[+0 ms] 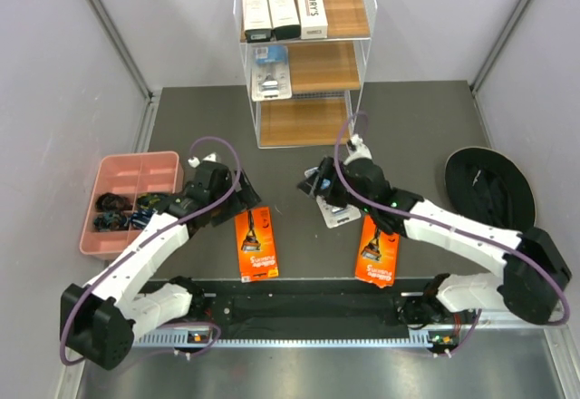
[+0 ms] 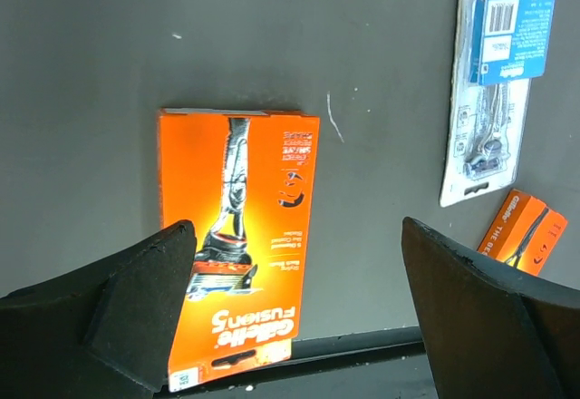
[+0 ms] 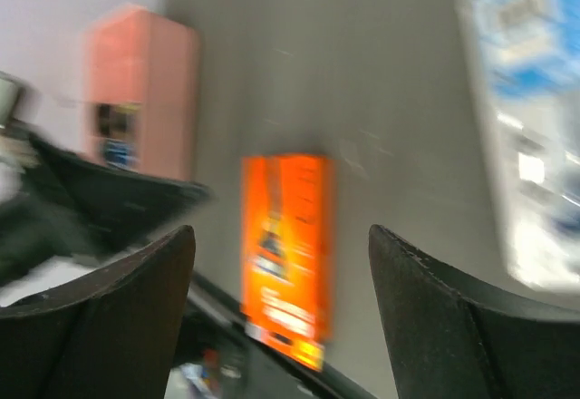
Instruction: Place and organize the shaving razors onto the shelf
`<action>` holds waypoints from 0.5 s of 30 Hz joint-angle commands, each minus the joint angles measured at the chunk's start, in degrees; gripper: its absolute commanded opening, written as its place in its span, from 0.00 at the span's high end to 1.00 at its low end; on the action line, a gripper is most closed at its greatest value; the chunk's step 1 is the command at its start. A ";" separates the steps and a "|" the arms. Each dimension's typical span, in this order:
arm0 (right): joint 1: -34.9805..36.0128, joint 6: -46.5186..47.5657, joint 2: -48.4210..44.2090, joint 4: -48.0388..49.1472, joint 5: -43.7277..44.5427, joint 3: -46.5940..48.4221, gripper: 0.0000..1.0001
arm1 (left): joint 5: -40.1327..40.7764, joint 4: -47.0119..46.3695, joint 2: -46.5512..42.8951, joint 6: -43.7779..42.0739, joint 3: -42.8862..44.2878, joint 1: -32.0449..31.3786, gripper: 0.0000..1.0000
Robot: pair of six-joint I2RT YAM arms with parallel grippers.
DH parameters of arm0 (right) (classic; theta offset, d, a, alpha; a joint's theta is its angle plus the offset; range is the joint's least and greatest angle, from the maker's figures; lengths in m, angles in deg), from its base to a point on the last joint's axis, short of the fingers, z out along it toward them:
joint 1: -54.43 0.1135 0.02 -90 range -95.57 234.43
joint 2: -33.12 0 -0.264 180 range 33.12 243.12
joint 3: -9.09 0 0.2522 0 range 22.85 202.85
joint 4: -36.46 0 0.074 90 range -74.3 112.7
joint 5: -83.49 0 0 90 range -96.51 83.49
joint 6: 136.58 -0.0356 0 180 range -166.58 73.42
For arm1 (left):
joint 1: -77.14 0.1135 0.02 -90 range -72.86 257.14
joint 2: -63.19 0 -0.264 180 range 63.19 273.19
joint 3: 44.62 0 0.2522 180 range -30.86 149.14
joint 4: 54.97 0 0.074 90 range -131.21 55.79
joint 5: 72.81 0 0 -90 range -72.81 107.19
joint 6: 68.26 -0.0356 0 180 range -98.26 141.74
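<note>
Lying flat: glossy orange razor card [image 2: 237, 245].

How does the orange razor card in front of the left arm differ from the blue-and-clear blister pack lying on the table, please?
The orange card is opaque, printed all over; the blister pack is clear plastic with a blue label. From above, the orange card lies uncovered, while the blister pack is partly hidden under the right arm. Both lie flat on the table, not on the shelf.
</note>
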 commanded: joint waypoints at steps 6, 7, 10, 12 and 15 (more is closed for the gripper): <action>0.46 6.55 -13.31 -22.16 14.99 -8.13 0.23 | 0.06 -7.30 6.37 3.20 1.53 -6.78 0.01; 0.37 7.60 -13.57 -23.83 16.47 -7.95 0.23 | 0.41 -7.39 7.17 3.29 2.58 -7.58 0.01; 0.20 9.53 -12.88 -25.86 18.24 -6.90 0.23 | 1.56 -7.39 10.07 3.38 4.79 -10.04 0.01; -0.33 10.85 -11.04 -25.69 18.16 -6.46 0.25 | 1.65 -7.39 11.12 3.38 5.58 -10.58 0.01; -2.52 12.17 -8.05 -24.02 15.79 -5.84 0.30 | 2.17 -7.04 11.04 2.94 5.85 -10.66 0.01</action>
